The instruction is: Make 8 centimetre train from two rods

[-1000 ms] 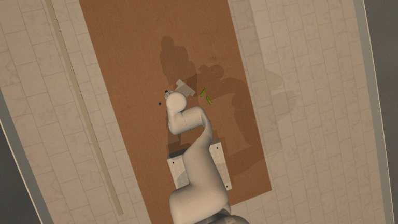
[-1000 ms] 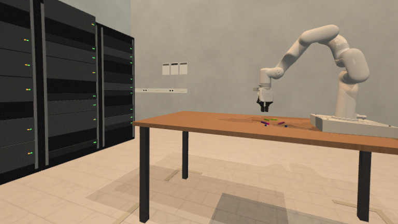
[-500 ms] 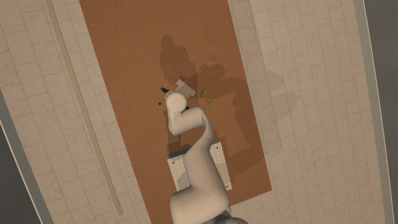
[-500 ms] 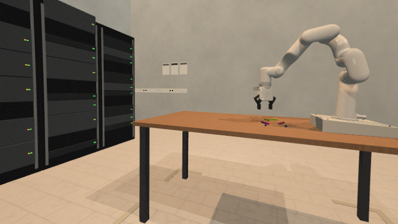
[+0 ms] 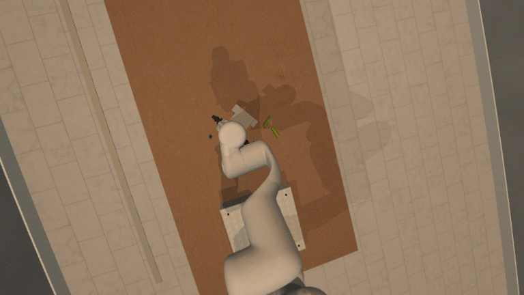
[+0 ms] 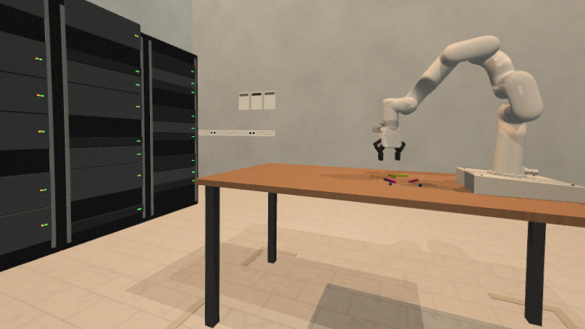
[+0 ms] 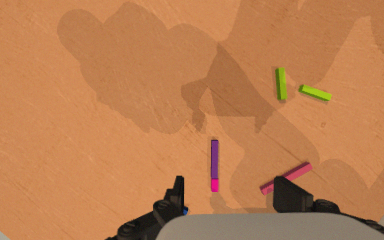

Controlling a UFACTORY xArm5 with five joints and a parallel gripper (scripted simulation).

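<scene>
A purple rod (image 7: 215, 159) (image 6: 388, 180) and a magenta rod (image 7: 215, 185) lie flat in one straight line, end to end. Their ends look touching in the wrist view. My gripper (image 5: 231, 130) (image 6: 388, 156) (image 7: 228, 191) is wide open and empty, well above the table. The arm hides both rods in the top view. A long pink rod (image 7: 295, 174) (image 6: 413, 180) lies slanted to their right in the wrist view, partly behind a finger, well apart from them.
Two lime rods (image 7: 281, 84) (image 7: 315, 93) lie toward the upper right of the wrist view. A small blue rod (image 5: 210, 136) (image 6: 390, 183) (image 7: 185, 211) lies beyond the magenta end, left of it in the wrist view. Another blue rod (image 6: 420, 184) lies nearer the robot base (image 6: 496, 185).
</scene>
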